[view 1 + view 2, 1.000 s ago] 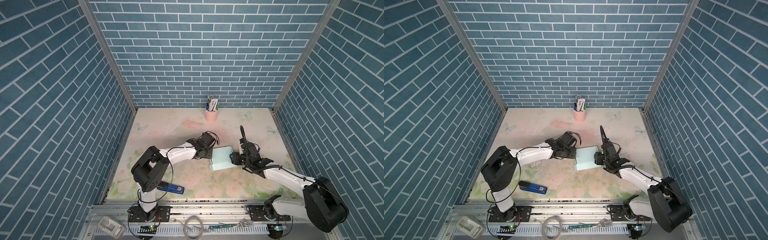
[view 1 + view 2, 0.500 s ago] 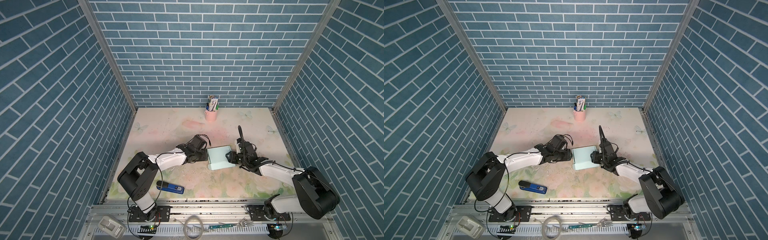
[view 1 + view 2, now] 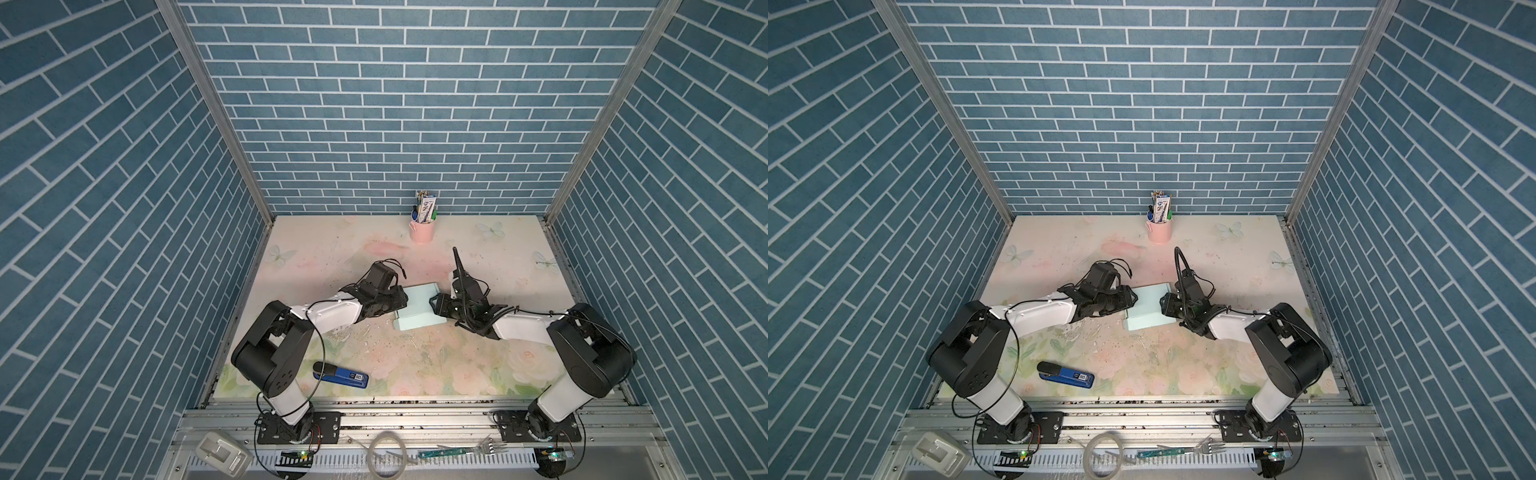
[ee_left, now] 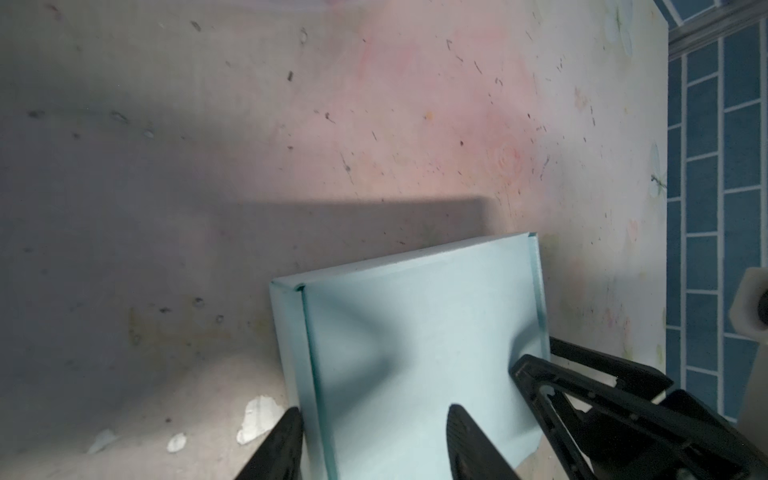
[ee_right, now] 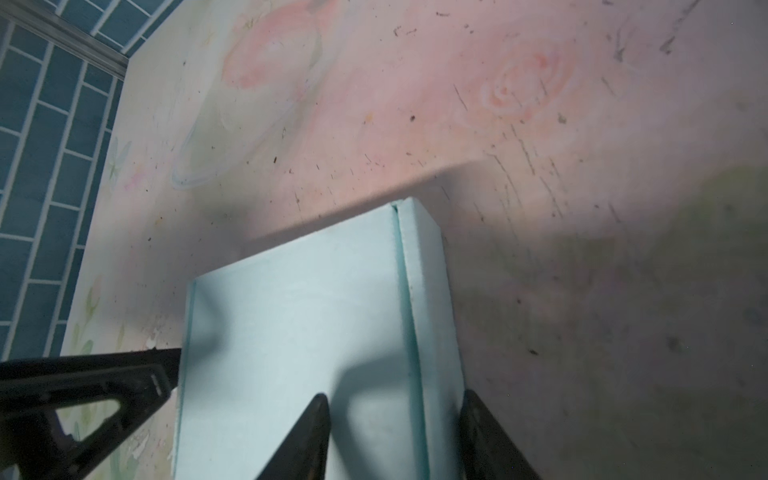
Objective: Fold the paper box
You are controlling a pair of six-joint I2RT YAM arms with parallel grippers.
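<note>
The paper box (image 3: 417,309) (image 3: 1146,309) is pale mint and shallow, with its lid folded down over the top, lying on the floral mat mid-table. My left gripper (image 3: 400,301) (image 4: 374,411) is open at its left side. One finger (image 4: 286,440) sits outside the side wall, the other (image 4: 465,436) over the lid. My right gripper (image 3: 434,301) (image 5: 394,395) is open astride the opposite wall (image 5: 432,316), with one finger outside against it and one over the lid.
A blue stapler (image 3: 340,376) lies on the mat (image 3: 478,365) at the front left. At the back wall stands a pink cup (image 3: 422,230) holding pens. White scraps (image 4: 257,419) lie beside the box. On the front rail are a fork (image 3: 478,451) and a clear ring (image 3: 386,455).
Both arms have shifted left, and the box has slid a little left with them. The right jaws have narrowed slightly around the wall.
</note>
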